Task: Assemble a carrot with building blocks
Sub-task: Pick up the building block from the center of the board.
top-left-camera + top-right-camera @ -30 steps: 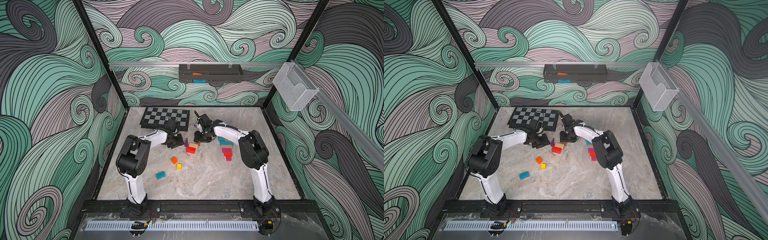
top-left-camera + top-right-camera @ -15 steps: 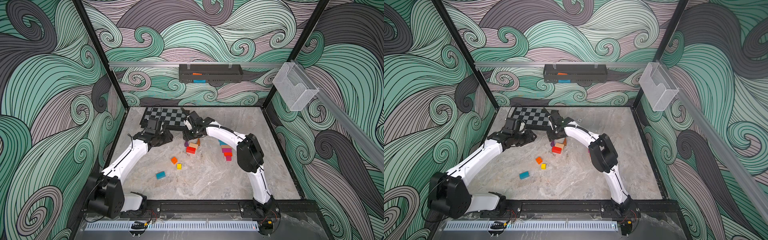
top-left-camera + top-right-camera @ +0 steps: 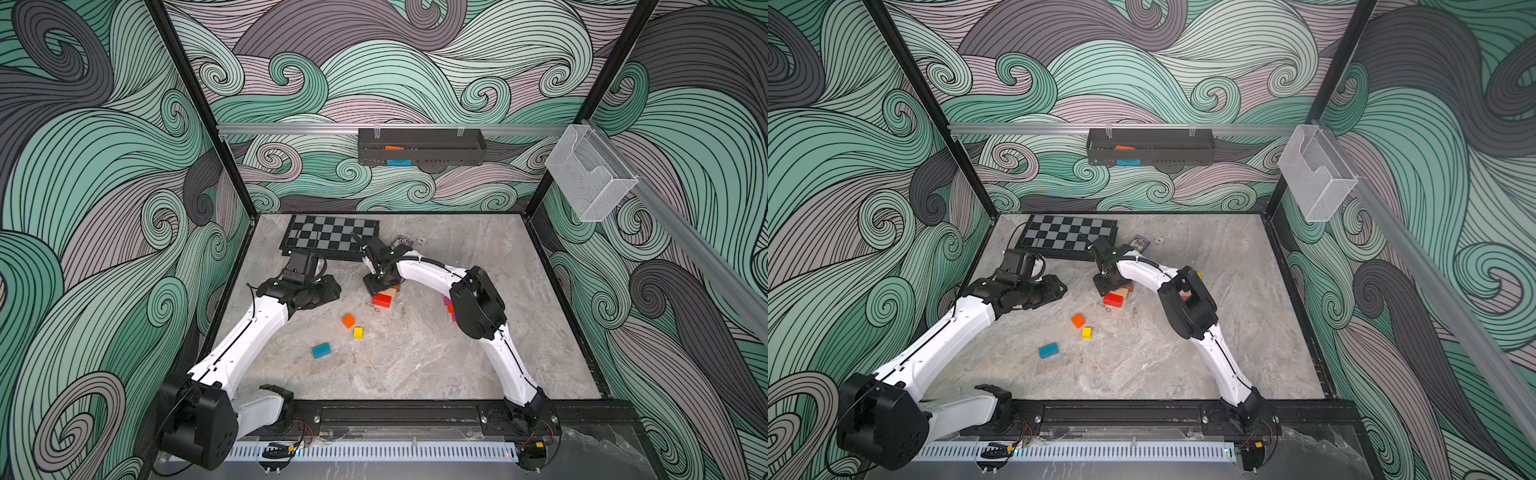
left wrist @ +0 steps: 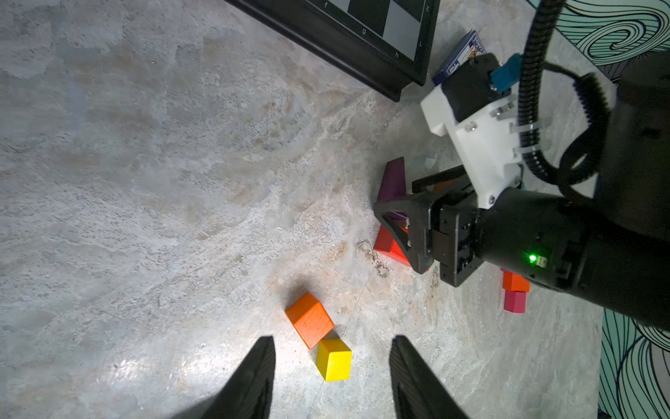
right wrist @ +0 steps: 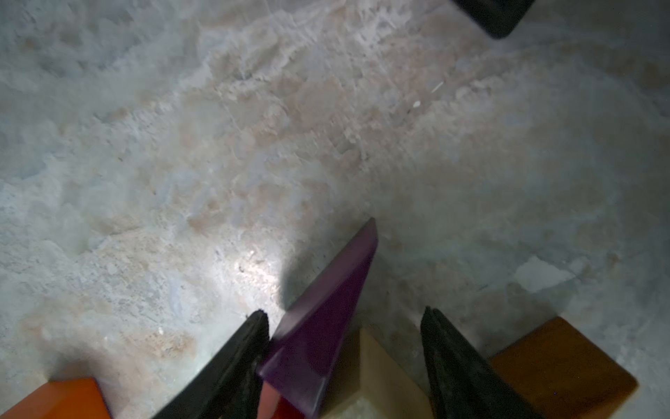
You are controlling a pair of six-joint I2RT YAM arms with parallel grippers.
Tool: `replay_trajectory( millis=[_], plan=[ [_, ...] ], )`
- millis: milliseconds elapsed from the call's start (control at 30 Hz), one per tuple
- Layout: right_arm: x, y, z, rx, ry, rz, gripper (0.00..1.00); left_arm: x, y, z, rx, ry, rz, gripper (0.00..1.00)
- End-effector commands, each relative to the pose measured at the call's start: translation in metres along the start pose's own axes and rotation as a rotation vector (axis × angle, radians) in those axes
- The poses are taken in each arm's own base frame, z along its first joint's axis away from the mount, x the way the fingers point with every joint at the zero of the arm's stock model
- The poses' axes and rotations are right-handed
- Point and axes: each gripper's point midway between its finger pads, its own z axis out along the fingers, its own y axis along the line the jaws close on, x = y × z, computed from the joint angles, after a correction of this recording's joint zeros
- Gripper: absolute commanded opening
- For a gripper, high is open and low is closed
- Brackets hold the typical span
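The building blocks lie mid-table. An orange cube (image 3: 348,320) (image 4: 309,320), a yellow cube (image 3: 358,332) (image 4: 333,359) and a teal block (image 3: 321,350) lie apart from the rest. My left gripper (image 4: 331,362) (image 3: 334,289) hovers open left of them and holds nothing. My right gripper (image 5: 344,312) (image 3: 376,286) is down in a cluster, open around a purple wedge (image 5: 326,319) and a beige block (image 5: 380,373). One finger (image 5: 253,348) touches the wedge. A red block (image 3: 382,300) and a brown block (image 5: 558,362) lie beside them.
A chessboard (image 3: 330,237) lies at the back left, with a small purple card box (image 3: 402,240) to its right. Pink and orange blocks (image 4: 515,290) sit stacked behind the right forearm. A black wall tray (image 3: 419,145) and a clear bin (image 3: 590,178) hang above.
My left gripper has drawn back leftwards from the cluster, and its arm now reaches in low. My right gripper has moved left and come down over the purple wedge.
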Motion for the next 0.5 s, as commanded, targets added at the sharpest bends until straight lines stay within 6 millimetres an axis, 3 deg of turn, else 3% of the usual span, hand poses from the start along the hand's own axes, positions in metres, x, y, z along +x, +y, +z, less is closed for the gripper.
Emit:
replay_trajectory(
  millis=[0, 267, 467],
  plan=[
    [-0.0070, 0.0079, -0.0019, -0.007, -0.015, -0.025, 0.64, -0.0015, 0.0027, -0.0076, -0.010, -0.009, 0.007, 0.53],
    [-0.0079, 0.0081, -0.0009, 0.008, -0.016, -0.036, 0.43, -0.0022, 0.0036, -0.0054, -0.013, -0.007, 0.007, 0.53],
    [-0.0051, 0.0069, -0.0005, 0.016, -0.007, -0.042, 0.42, -0.0033, 0.0022, -0.0026, -0.005, -0.002, 0.003, 0.52]
  ],
)
